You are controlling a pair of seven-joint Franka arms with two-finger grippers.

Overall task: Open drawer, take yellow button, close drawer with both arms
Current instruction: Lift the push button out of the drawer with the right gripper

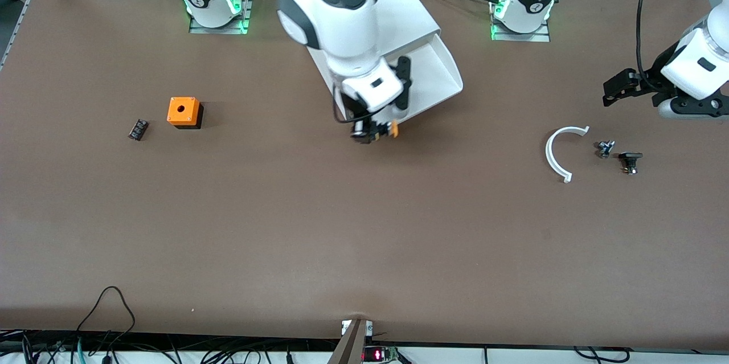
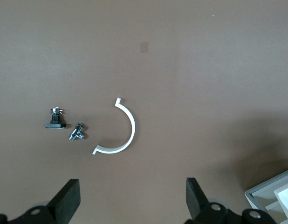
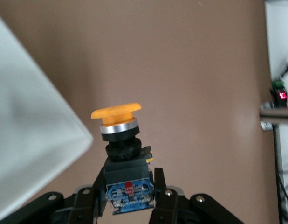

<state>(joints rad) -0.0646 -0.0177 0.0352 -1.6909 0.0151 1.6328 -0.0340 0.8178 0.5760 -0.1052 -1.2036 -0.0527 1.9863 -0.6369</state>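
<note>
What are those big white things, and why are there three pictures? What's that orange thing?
The big white things are two robot arms standing at a brown table. One picture looks down from high up; the other two come from little cameras on each arm's wrist. The right gripper is a two-finger hand, shut on a push button with an orange cap, held up over the table just in front of the open drawer of a white cabinet. The left gripper waits open above a curved white piece, a small metal bolt and a black knob. Toward the right arm's end sit an orange cube and a small black part.
</note>
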